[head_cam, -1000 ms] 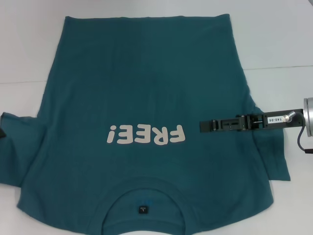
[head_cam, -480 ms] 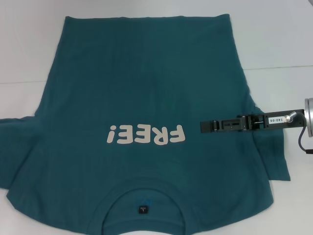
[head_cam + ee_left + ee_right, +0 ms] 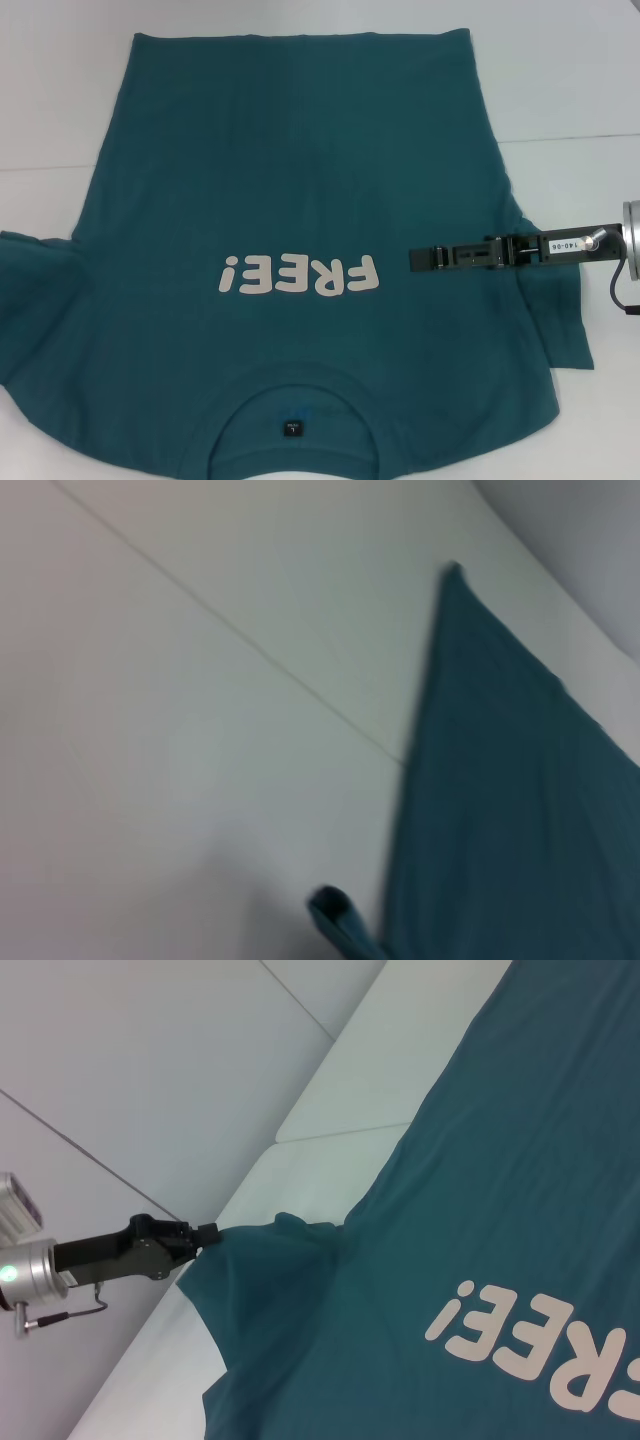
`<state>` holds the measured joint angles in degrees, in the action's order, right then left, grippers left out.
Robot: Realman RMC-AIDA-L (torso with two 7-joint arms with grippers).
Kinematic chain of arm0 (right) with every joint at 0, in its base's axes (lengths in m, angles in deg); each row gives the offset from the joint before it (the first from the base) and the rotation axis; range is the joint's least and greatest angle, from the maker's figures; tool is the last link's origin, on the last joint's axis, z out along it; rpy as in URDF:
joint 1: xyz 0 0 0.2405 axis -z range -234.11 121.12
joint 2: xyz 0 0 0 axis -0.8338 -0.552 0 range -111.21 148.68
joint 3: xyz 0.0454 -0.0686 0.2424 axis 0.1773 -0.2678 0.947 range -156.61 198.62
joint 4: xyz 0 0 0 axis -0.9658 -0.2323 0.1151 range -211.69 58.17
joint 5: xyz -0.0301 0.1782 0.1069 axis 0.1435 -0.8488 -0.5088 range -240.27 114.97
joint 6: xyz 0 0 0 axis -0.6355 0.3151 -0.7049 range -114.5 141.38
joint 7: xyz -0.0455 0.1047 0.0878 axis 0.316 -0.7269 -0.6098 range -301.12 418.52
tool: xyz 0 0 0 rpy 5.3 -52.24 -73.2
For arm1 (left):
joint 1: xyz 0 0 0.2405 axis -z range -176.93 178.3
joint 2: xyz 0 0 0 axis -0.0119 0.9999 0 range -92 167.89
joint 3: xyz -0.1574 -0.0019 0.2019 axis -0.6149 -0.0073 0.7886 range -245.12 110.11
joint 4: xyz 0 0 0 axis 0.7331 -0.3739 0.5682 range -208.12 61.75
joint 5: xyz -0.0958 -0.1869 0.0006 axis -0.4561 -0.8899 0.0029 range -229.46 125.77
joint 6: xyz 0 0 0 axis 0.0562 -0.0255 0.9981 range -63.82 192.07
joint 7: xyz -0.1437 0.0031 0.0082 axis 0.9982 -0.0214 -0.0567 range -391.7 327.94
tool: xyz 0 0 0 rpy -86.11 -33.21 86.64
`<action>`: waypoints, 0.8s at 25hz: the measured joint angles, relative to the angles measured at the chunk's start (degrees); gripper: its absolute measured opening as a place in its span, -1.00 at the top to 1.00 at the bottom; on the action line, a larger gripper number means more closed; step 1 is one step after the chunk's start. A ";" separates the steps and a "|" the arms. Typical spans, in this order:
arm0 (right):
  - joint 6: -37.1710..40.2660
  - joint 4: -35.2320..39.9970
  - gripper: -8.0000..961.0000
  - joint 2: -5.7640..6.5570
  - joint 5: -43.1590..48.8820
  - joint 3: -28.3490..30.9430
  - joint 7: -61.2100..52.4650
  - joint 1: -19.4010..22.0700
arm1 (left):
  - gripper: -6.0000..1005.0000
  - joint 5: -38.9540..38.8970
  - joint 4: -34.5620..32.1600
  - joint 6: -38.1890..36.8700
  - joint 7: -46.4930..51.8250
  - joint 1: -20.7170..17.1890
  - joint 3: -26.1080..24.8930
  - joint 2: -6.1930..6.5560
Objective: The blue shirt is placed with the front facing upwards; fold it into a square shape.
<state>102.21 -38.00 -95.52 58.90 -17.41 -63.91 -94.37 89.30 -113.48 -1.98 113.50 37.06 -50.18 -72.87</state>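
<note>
Since the earlier frames, I note the shirt's left sleeve has been drawn further out toward the left edge of the head view and is held up at its tip; the right arm has not shifted.

White table (image 3: pixel 580 60) carries the blue shirt (image 3: pixel 300 160), spread front up, collar toward the robot, hem at the far side. Its white "FREE!" lettering (image 3: pixel 300 275) sits across the chest, with the small dark neck label (image 3: pixel 291 427) inside the collar below it. Right sleeve lies folded in under the right arm.

Right gripper (image 3: pixel 415 258) reaches in level from the right, over the chest just beside the end of the lettering. I cannot tell from the head view how wide its fingers stand or whether they touch the fabric.

Left gripper (image 3: pixel 205 1232) is out of the head view; the right wrist view shows it at the tip of the left sleeve, fingers closed on the cloth, the sleeve pulled up to a peak there. Left wrist view shows only shirt edge and bare table.
</note>
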 joint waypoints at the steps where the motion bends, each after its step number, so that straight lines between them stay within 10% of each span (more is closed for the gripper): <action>1: 0.00 0.00 -0.96 0.00 0.00 0.00 0.00 0.00 | 0.95 0.00 -0.10 -0.94 0.15 0.28 0.03 0.09; 13: -0.01 0.00 -0.96 -0.09 0.00 0.00 -0.06 0.02 | 0.95 -0.82 -4.05 -11.84 4.14 2.55 2.35 0.26; 20: -0.07 0.00 -0.96 -0.18 0.00 0.00 -0.05 0.00 | 0.95 -4.37 -4.11 -13.33 3.88 2.88 4.41 -3.32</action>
<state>102.15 -38.00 -95.70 58.90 -17.41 -63.96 -94.37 84.93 -117.60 -15.31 117.37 39.94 -45.77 -76.19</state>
